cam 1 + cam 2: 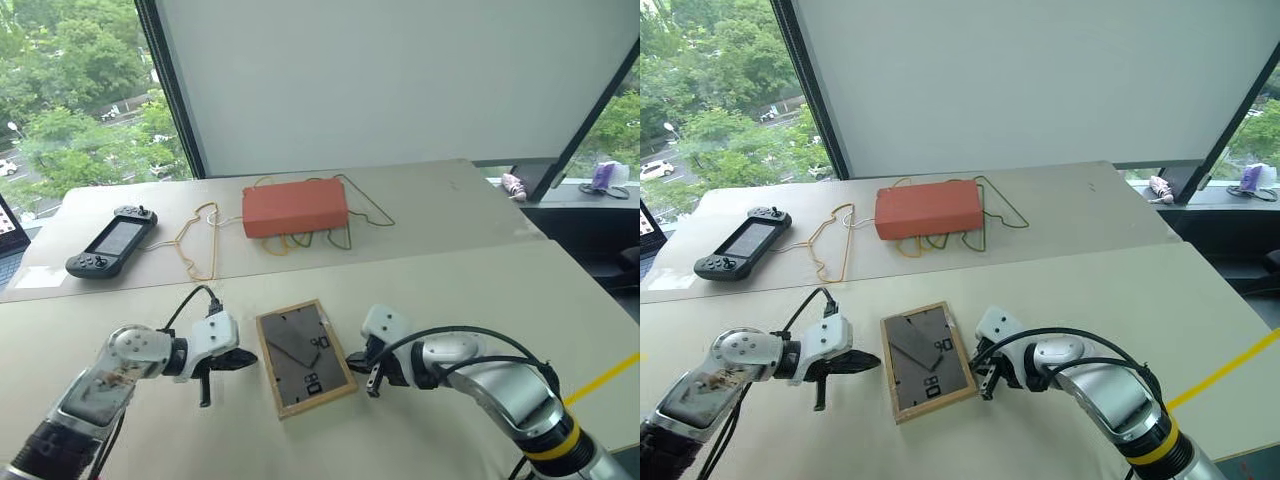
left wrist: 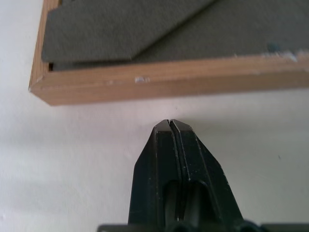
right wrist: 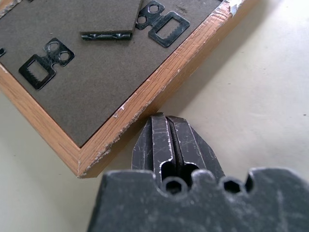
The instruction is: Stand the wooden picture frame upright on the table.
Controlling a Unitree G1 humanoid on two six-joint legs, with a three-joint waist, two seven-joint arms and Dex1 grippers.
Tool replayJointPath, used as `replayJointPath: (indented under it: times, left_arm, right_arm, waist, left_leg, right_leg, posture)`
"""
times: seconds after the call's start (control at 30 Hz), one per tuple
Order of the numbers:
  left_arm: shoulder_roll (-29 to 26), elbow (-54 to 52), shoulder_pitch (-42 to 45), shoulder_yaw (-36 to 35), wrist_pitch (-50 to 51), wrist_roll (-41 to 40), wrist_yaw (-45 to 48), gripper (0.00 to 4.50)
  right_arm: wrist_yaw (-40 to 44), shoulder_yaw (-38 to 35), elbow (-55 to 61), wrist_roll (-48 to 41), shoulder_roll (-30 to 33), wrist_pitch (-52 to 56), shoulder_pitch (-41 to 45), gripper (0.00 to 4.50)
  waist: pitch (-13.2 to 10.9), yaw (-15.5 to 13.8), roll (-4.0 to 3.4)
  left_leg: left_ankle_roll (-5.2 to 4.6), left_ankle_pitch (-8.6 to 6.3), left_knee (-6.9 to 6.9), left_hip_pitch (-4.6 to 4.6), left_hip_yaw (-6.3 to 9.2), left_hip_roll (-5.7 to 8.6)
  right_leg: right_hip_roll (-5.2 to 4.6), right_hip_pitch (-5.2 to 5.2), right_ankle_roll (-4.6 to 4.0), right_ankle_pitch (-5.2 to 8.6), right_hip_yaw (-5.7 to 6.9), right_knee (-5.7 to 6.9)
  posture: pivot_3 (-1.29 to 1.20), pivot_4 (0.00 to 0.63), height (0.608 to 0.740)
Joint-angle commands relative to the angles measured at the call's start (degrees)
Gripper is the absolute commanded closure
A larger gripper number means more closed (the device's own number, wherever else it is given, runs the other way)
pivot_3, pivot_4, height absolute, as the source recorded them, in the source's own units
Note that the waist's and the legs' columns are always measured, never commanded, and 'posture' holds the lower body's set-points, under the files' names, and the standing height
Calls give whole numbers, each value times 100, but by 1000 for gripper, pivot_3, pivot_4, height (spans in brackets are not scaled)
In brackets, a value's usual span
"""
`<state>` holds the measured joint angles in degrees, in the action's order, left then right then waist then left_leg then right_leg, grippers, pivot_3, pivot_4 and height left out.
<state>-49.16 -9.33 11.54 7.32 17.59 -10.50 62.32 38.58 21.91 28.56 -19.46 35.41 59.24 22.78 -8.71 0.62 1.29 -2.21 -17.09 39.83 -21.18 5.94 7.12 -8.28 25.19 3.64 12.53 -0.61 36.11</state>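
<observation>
Lying face-down between the two grippers, the small light-wood picture frame point(image 1: 303, 357) rests flat on the beige table point(image 1: 470, 290), long axis running away from the robot. The right gripper point(image 1: 368, 372) sits nearer, almost at its edge; the left gripper point(image 1: 248, 360) just beside. Both are closed, empty. Its dark grey back, stand and clips face up.

Small rectangular light-wood picture frame point(image 1: 304, 357) lying flat, back upward, on the near part of the large beige desk point(image 1: 480, 290). Left hand point(image 1: 243, 361) just beside its left edge, right hand point(image 1: 360, 362) just beside its right edge. Behind, beyond the desk seam: orange-red rectangular box point(image 1: 295, 207) on looped thin wires point(image 1: 200, 245); black handheld game console point(image 1: 112, 241) farther left.
</observation>
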Motion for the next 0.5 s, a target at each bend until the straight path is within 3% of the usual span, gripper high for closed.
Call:
replayJointPath:
  times: [0.03,0.5]
  left_arm:
    - [87,-79,152,36,25,71,-88,4438]
    - [355,394,662,246,-58,354,-118,4438]
  right_arm:
    - [90,54,248,-119,-16,36,1,4500]
    - [220,233,375,-202,6,169,-48,4500]
  waist:
    - [0,0,0]
    - [0,4,0]
  left_leg:
    - [0,0,0,0,0,0]
    - [0,0,0,0,0,1]
  right_leg:
    - [0,0,0,0,0,0]
    - [-1,-1,0,0,2,-1]
  posture:
    - [0,150,740]
    - [0,150,740]
